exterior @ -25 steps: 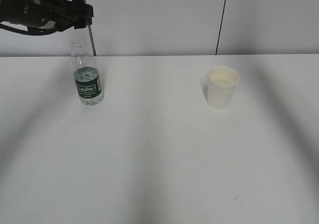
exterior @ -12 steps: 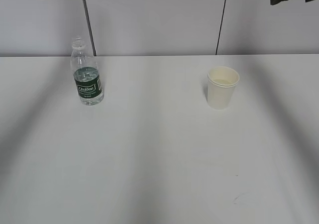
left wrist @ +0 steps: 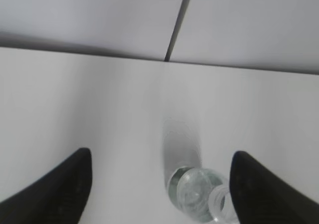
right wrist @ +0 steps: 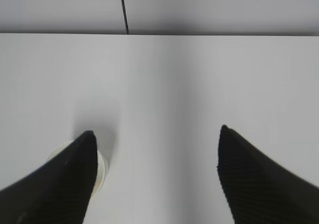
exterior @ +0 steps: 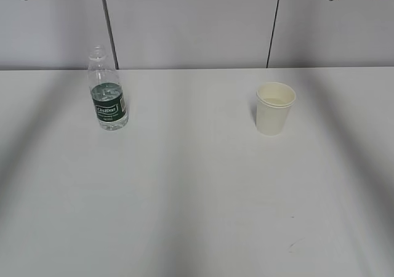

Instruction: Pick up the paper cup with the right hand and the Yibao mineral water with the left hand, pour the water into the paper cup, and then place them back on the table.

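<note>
One bare white table against panelled wall

A pale grey panelled back wall, divided by two thin dark vertical seams, rises behind the work surface, with soft, diffuse grey shadow bands crossing the foreground.

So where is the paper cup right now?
The paper cup stands upright right of centre on the table in the exterior view, well apart from the bottle.
</note>
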Motion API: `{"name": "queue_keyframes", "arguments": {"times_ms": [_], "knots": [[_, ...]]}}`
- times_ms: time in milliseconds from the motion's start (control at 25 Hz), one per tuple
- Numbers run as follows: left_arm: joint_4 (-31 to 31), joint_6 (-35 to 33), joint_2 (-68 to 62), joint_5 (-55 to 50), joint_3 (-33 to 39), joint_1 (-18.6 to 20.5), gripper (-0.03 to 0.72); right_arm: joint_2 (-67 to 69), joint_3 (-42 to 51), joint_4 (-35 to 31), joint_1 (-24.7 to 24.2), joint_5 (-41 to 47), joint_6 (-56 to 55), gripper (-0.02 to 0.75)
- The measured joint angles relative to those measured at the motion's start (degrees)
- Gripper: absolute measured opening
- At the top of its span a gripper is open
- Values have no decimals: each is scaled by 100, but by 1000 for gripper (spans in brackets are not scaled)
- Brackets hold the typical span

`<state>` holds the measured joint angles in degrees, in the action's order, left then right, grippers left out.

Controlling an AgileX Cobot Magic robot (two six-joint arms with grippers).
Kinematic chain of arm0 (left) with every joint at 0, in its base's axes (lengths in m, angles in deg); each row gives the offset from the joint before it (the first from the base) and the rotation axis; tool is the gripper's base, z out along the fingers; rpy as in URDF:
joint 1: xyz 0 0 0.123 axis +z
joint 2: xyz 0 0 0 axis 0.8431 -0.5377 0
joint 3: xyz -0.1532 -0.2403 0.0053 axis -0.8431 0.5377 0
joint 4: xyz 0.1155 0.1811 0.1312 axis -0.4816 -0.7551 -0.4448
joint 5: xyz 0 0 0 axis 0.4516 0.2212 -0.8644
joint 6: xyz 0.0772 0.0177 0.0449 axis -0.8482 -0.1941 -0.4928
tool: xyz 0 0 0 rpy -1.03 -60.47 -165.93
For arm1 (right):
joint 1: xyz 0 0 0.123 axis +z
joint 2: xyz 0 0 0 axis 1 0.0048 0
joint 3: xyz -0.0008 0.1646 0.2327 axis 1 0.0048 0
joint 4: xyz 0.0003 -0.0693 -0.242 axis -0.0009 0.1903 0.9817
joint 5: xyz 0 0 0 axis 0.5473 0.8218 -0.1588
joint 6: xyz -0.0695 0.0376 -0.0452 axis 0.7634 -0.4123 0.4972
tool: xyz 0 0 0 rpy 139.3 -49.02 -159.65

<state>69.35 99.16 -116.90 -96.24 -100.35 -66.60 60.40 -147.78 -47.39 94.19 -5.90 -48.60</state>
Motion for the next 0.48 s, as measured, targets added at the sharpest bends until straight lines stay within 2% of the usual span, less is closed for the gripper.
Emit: {"name": "queue_keyframes", "arguments": {"times_ms": [240, 480], "knots": [[357, -438, 0, -905, -60, 419, 513, 0, -27, 0, 0, 508, 89, 585], [489, -713, 0, -1439, -60, 452, 511, 0, -27, -18, 0, 1085, 129, 585]]}}
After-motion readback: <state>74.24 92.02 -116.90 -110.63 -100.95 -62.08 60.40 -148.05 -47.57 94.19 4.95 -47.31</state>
